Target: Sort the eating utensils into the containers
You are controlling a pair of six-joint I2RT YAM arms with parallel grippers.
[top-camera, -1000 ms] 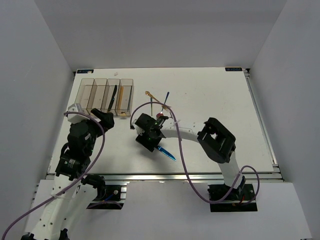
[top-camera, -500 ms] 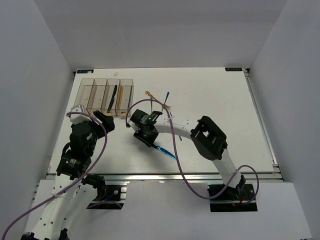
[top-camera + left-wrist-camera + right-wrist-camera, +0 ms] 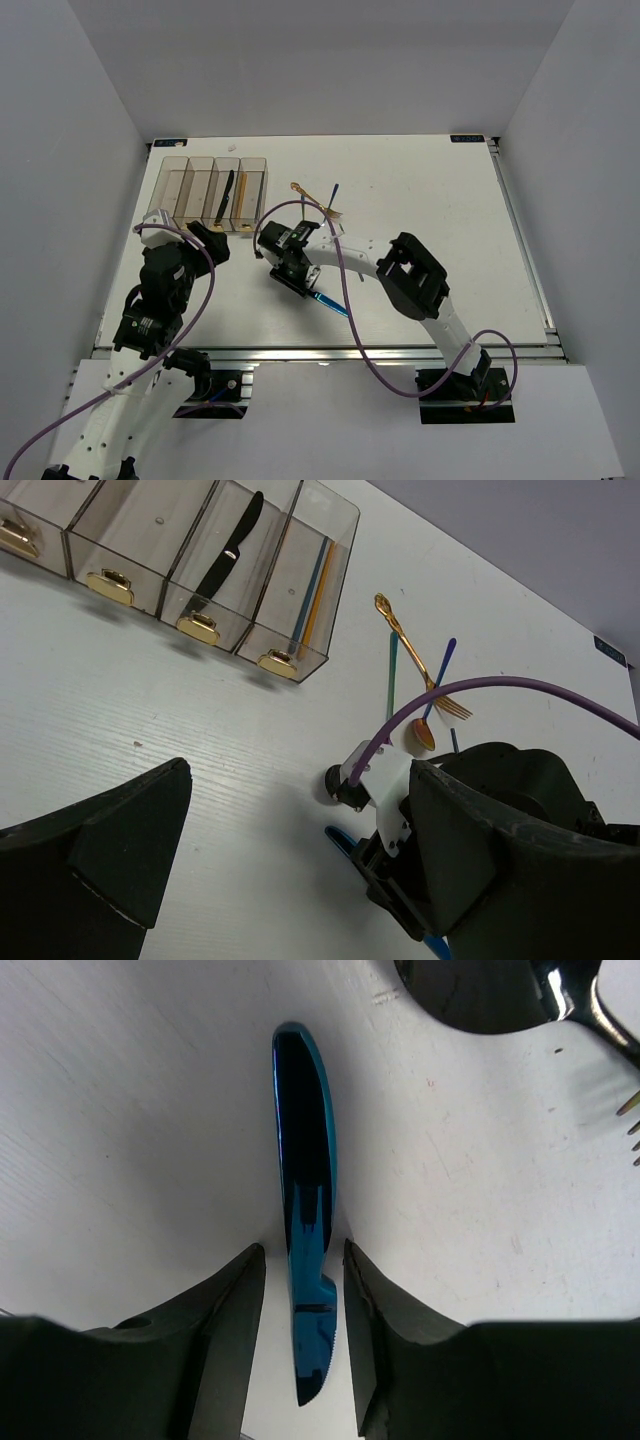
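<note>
The containers [image 3: 176,166] stand in a row at the back left. The third one holds a black knife [image 3: 232,548] and the fourth holds chopsticks [image 3: 315,580]. A blue knife [image 3: 306,1260] lies flat on the table. My right gripper [image 3: 303,1250] is down over the knife and open, one finger on each side with a thin gap to each. In the top view the knife's blade [image 3: 332,304] sticks out from under the right gripper [image 3: 293,268]. My left gripper [image 3: 205,240] hangs wide open and holds nothing, in front of the containers.
A loose pile lies behind the right gripper: a gold fork [image 3: 420,675], a green piece [image 3: 391,675], a blue piece [image 3: 445,665] and a gold spoon bowl [image 3: 423,735]. A black spoon bowl [image 3: 470,990] shows just past the knife's end. A purple cable [image 3: 480,688] arches over the right wrist.
The right arm has turned a little and its gripper has closed partway over the blue knife. The left arm has barely moved.
</note>
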